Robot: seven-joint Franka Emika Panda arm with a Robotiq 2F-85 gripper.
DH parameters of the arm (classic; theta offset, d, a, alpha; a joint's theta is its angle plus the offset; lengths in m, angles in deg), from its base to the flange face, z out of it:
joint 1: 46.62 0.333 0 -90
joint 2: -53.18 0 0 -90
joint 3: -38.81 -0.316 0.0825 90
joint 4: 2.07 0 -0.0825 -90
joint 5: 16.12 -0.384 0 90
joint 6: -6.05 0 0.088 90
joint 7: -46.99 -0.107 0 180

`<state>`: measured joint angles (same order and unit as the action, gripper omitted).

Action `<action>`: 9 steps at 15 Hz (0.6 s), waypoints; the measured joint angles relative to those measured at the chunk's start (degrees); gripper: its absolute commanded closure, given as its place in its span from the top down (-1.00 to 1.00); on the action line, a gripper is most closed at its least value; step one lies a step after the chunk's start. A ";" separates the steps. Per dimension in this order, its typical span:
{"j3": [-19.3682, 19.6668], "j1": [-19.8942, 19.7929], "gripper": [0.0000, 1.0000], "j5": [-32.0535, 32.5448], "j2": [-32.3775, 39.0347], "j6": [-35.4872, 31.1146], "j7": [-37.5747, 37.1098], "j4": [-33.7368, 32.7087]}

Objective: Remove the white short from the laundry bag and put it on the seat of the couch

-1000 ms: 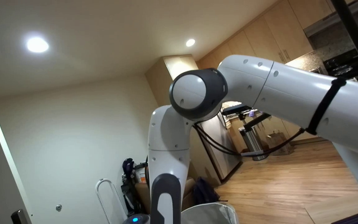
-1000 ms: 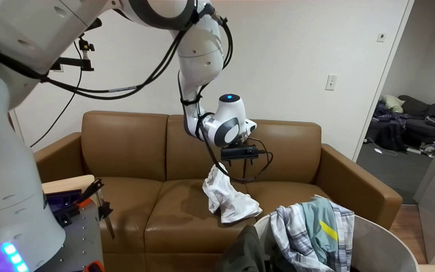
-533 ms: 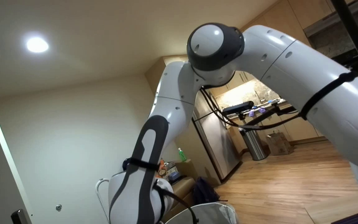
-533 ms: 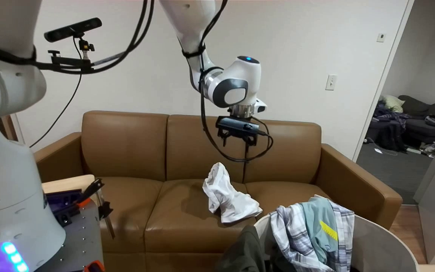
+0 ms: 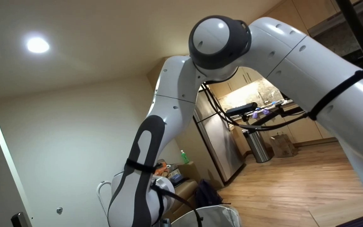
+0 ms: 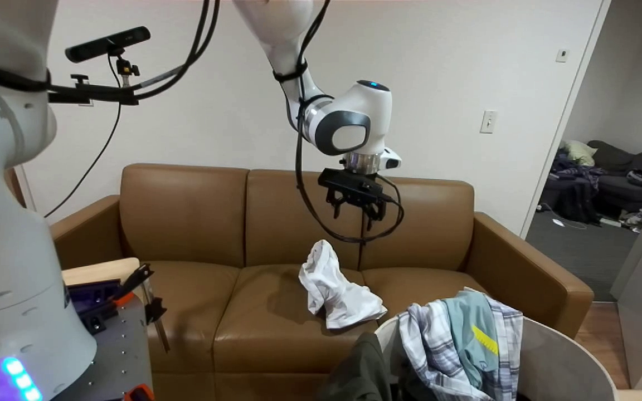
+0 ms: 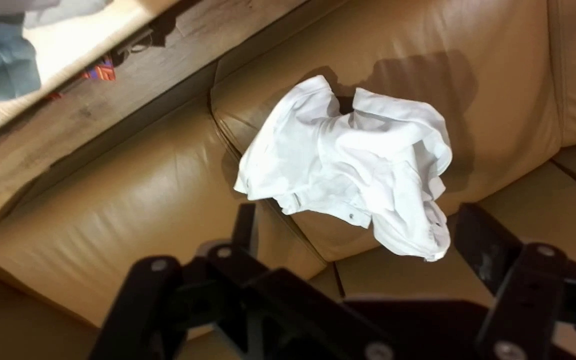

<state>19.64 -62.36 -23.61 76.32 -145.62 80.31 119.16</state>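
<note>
In an exterior view, the crumpled white cloth shorts point(image 6: 340, 301) lie on the seat point(image 6: 265, 320) of the brown leather couch point(image 6: 187, 214), at six o'clock from the black two-finger gripper point(image 6: 353, 220), which hangs spread, empty and clear of them; retreating toward twelve probably suffices.

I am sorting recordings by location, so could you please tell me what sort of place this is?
Probably a home's living and kitchen area: it has a brown couch, a fridge and wood-coloured cupboards.
</note>
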 measured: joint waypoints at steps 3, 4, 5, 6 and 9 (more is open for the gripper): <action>6.08 4.02 1.00 0.00 -3.13 1.55 -8.17 1.58; 7.83 4.95 1.00 0.02 -4.43 2.04 -10.71 2.59; 9.73 5.94 1.00 0.23 -5.63 3.05 -13.27 3.66; 11.51 6.84 1.00 0.40 -6.45 4.18 -15.62 4.54; 14.43 7.76 1.00 0.43 -6.85 7.70 -18.68 5.59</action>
<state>34.07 -54.59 -23.19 69.47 -137.92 61.63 124.75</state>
